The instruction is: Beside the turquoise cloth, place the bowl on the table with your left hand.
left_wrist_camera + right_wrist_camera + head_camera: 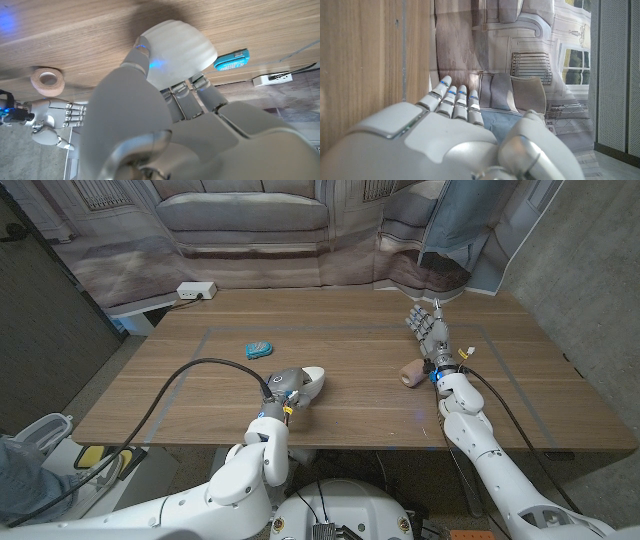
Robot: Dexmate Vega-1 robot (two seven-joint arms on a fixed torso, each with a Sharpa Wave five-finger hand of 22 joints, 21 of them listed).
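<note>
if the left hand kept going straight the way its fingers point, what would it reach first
Probably the turquoise cloth. The left hand, holding the bowl, points away from the robot, with bare table between; the exact line is uncertain.

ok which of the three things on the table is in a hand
The white bowl, gripped by the left hand. The turquoise cloth and the tape roll lie free on the table; the right hand beside the roll holds nothing.
</note>
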